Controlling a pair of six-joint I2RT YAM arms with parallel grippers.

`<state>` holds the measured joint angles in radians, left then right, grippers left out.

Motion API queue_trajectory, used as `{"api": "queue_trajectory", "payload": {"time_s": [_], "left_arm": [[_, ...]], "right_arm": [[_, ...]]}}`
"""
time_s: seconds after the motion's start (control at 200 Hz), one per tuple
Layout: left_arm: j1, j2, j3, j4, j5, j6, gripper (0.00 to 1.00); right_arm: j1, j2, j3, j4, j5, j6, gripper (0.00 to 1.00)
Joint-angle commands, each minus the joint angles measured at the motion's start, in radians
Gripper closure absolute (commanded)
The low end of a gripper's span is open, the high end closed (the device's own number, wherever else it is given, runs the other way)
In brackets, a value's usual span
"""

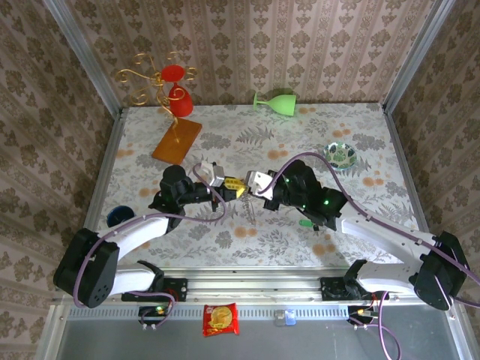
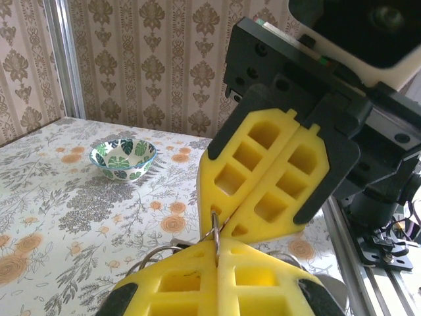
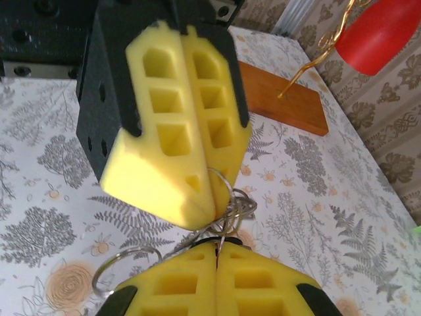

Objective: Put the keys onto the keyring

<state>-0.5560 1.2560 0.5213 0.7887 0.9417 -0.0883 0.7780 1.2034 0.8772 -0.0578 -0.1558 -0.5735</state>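
**Yellow pads meet tip to tip over the keyring**

Yellow foam lines both sets of jaws, and both are clenched with no gap at the seam. The left gripper (image 1: pixel 234 186) and the right gripper (image 1: pixel 253 185) point at each other above the middle of the table (image 1: pixel 352 127), their tips touching or very nearly so. The keyring (image 3: pixel 229 191), thin bright wire, is nipped between them. From the right wrist, one strand rises out of the seam of the right gripper's jaws, and a loop curves out from the tip of the left gripper's jaws directly above. More of its loops hang beside and below the two tips. From the left wrist, a short strand of wire bridges the two seams. From above, a thin metal piece dangles just below the meeting point; whether it is a key I cannot tell. The green key (image 1: pixel 306 223) lies on the table beside the right arm, well apart from both jaws.
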Motion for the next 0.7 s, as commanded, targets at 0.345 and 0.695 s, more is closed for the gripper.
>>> {"api": "queue_trajectory", "payload": {"time_s": [0.345, 0.695], "left_arm": [[-0.018, -0.004, -0.008, 0.086, 0.011, 0.021, 1.00], [-0.019, 0.003, 0.003, 0.083, 0.114, 0.125, 1.00]], "right_arm": [[0.000, -0.037, -0.004, -0.020, -0.009, -0.003, 0.71], [-0.155, -0.050, -0.019, 0.074, -0.450, 0.314, 0.65]]}}
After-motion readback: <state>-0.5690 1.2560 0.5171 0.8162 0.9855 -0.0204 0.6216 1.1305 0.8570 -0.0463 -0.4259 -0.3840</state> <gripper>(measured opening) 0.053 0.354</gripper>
